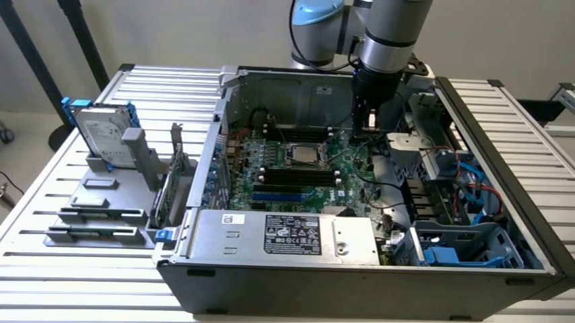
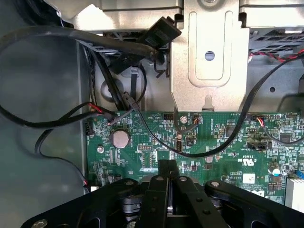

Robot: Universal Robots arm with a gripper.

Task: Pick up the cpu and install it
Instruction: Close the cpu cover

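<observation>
Cpu (image 1: 303, 153) sits in the socket, just off the exterior view's left of the clenched, empty tool (image 1: 360, 137).

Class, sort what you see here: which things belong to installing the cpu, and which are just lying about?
Job: cpu; green board; gripper.
Lying about: hard drive; power supply; black cables.

My arm (image 1: 395, 27) above the computer case (image 1: 359, 282) is silver-grey with a pale blue cap (image 1: 314, 13). My black gripper (image 2: 168, 167) shows round screws (image 2: 214, 183).
</observation>
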